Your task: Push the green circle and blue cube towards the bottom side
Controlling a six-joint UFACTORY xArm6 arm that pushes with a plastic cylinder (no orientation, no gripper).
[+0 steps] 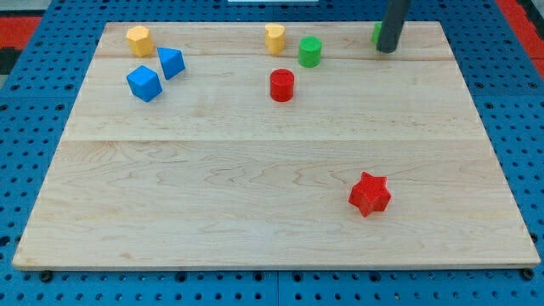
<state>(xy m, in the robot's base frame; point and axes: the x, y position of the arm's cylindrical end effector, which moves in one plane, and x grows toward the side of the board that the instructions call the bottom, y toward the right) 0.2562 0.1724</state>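
Two targets sat near the view's top: green circle [309,52] at centre, blue cube [144,83] far left. My tip [387,49], a bare rod holding nothing, stood right of the circle, beside a half-hidden green block [375,34]. Red cylinder [281,85] lay below-left of the circle; yellow blocks [274,38] and blue block [172,63] nearby.

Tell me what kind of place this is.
Probably a robotics lab bench: a pale wooden board lies on a blue perforated base, small blocks such as the green circle and blue cube are scattered on it, and my tip rests near the view's top.
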